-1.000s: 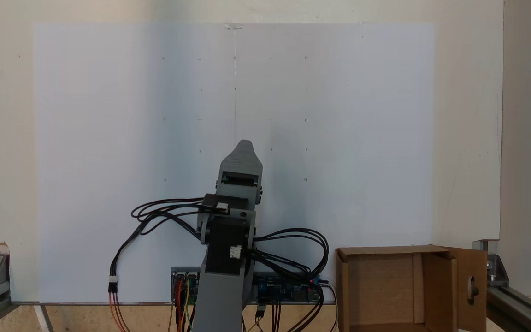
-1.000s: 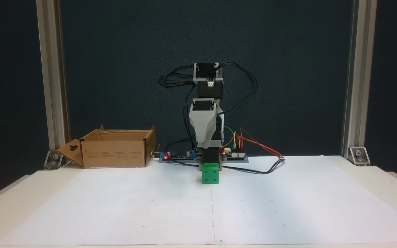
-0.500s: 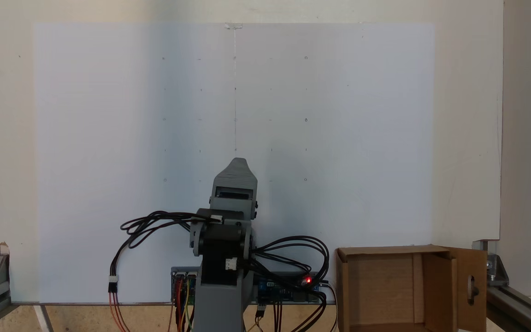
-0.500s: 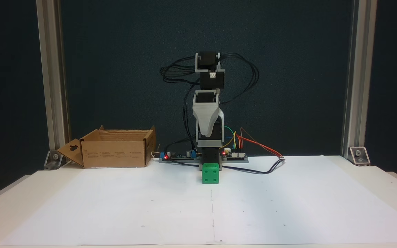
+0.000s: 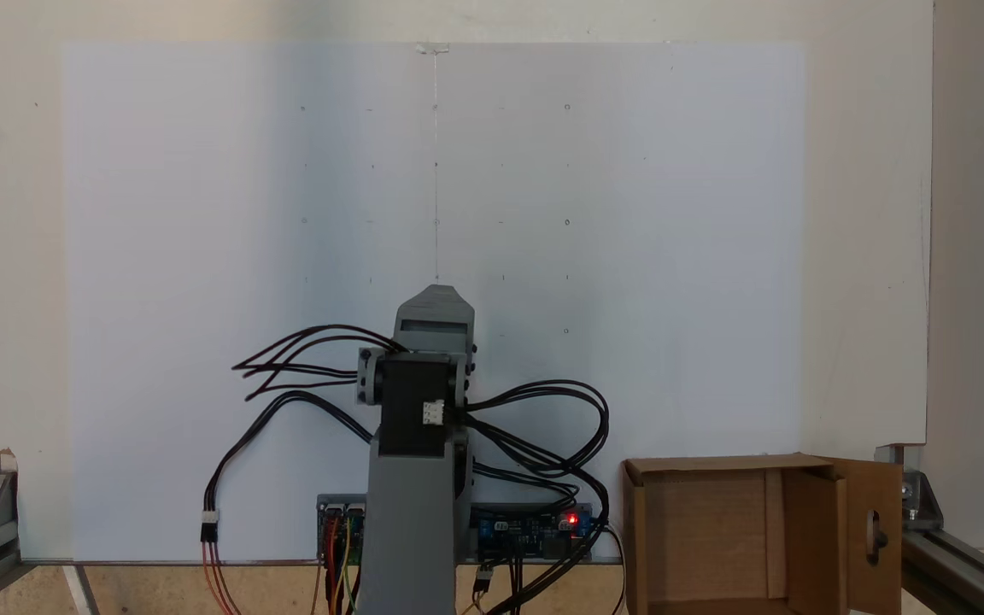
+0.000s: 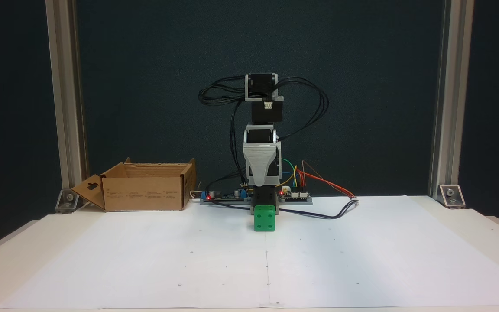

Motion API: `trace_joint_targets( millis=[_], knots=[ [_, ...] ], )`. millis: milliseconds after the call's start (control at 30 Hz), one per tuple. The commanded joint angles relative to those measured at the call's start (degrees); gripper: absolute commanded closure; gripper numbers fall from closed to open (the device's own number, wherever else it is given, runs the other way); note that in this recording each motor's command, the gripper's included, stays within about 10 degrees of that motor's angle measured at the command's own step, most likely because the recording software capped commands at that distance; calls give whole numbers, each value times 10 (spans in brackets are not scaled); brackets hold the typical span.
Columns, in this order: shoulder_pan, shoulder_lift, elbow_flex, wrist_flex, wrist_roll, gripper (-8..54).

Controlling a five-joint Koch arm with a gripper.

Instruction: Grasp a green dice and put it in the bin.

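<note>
Hanging nose-down above the paper sheet (image 6: pixel 362 255), your gripper (image 6: pixel 261 184) points straight at the camera side of the table, and its grey jaws sit one behind the other, so you cannot tell how wide they stand; nothing is visibly held. The green dice (image 6: pixel 264 218) rests on the paper directly below the tip, just in front of the arm's base, with a clear gap between dice and tip. From above, the gripper (image 5: pixel 435 295) covers the dice.

You are in the approach step as I read it: lined up over the dice, not yet down on it. The next move calls for jaws spread wider than the cube, a straight drop so one goes down each side, then a firm squeeze on two flat faces rather than the rounded edges.

The cardboard box (image 6: pixel 145 190) stands well to the left of the dice in the front view, back beside the controller boards (image 6: pixel 295 197), open at the top, its handle-hole flap (image 6: pixel 89 190) folded outward. Lift high enough to clear its wall.
</note>
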Motion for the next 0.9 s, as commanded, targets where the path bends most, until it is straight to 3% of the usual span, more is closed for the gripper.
trace_joint_targets(
  millis=[0, 867],
  knots=[
    [-6, -11, -26, -2, 21, 2],
    [-57, 5, 139, -120, 75, -5]
  ],
)
